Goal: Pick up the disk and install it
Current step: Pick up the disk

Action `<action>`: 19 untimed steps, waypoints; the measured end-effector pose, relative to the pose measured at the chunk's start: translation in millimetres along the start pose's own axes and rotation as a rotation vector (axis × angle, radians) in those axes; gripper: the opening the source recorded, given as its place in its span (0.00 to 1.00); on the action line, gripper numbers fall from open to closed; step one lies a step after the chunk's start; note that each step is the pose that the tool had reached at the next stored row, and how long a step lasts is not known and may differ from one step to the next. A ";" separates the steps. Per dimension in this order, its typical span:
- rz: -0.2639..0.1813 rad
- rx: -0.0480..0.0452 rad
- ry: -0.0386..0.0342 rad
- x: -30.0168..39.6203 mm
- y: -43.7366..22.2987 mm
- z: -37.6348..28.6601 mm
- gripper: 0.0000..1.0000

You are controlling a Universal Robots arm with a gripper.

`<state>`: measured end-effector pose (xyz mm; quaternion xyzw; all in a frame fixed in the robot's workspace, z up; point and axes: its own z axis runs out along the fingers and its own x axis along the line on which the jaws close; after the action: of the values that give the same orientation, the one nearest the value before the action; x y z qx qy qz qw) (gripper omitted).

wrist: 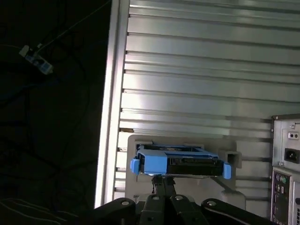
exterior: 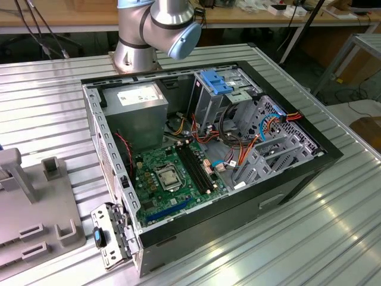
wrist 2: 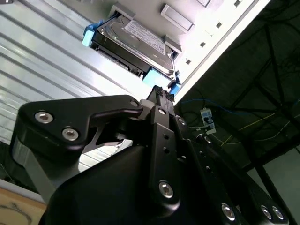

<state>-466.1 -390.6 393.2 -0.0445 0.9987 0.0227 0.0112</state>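
Pincer (wrist: 164, 181) narrow, tips together, just beside the disk (wrist: 180, 161) seated in its grey holder (wrist: 136, 141) on the bench (wrist: 197, 70). Judgement: a good grasp needs wider jaws, centred squarely across the disk.

you count one disk (wrist 2: 133, 44) in both wrist views, and in the first wrist view its blue carrier shows you two end tabs (wrist: 135, 165). you have one hand (wrist: 164, 180) there too. in the exterior view you count one arm (exterior: 158, 27), one ribbed metal tabletop (exterior: 47, 101) and one open computer case (exterior: 286, 185). inside the case you count one green motherboard (exterior: 172, 179), one grey power-supply box (exterior: 140, 110) and one light-blue latch plate (exterior: 217, 82). you also count one grey holder block (exterior: 36, 208).
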 end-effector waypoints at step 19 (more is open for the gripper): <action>-0.557 -0.0136 0.0247 0.0 0.0 0.0 0.11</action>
<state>-466.1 -390.6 393.2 -0.3176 0.9479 0.0249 0.0046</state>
